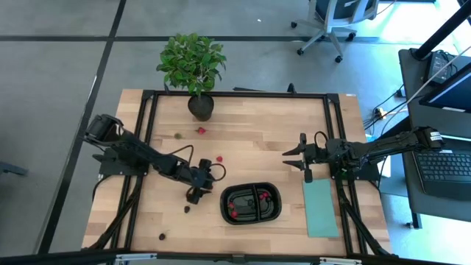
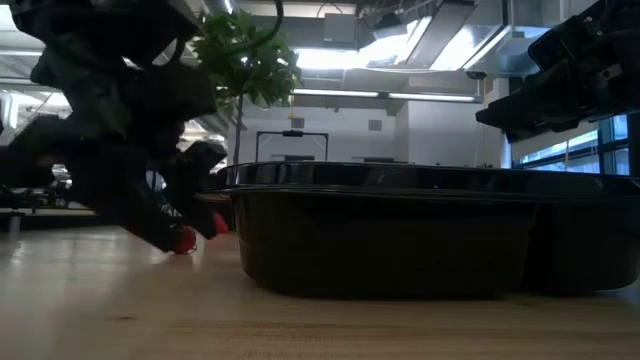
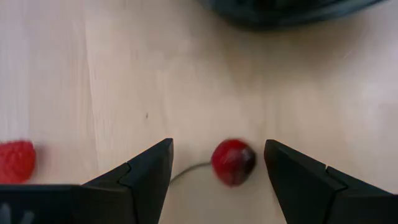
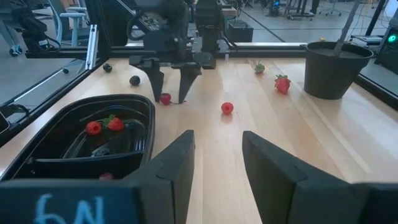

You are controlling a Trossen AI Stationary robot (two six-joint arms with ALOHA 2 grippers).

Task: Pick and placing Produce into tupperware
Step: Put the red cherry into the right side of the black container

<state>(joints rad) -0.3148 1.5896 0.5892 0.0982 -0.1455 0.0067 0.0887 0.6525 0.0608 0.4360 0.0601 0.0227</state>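
The left hand (image 3: 217,168) is lowered over the worktop (image 1: 257,140) just beside the tupperware (image 1: 252,204), its fingers (image 3: 140,177) spread wide with a dark red berry (image 3: 232,162) framed between them, untouched, so that a closing would pinch it. The tupperware is set near the front edge of the worktop and already holds a few red pieces (image 4: 104,126) (a raspberry (image 3: 15,160) lies close by, others are scattered further back). The right hand (image 1: 303,158) is held above the right side, partly spread and empty, clear of the picking
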